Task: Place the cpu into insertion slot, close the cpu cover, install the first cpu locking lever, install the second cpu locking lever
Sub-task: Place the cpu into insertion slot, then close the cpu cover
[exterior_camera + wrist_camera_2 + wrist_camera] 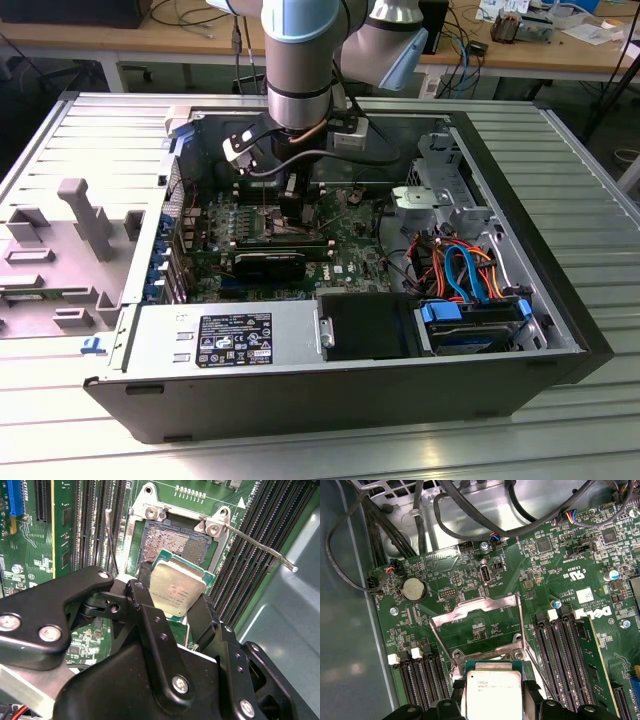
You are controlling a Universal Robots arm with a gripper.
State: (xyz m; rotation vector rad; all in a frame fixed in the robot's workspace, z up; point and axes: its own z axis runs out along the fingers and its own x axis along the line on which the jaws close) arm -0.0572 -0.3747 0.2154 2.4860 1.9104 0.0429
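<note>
Black fingers (150,620) of my gripper (174,599) pinch the cpu (177,587) by two opposite edges; the insertion slot (170,542) lies just ahead, partly under it, cpu cover (470,609) swung open beyond.

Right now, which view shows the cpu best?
Second wrist view: the whole cpu held in the hand above the insertion slot. The first wrist view crops it; the exterior view's arm hides it.

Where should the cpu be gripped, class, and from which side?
By two opposite edges of the cpu, from above its metal top: it is thin and flat, and its underside faces the insertion slot. The fingers pinch it that way here.
</note>
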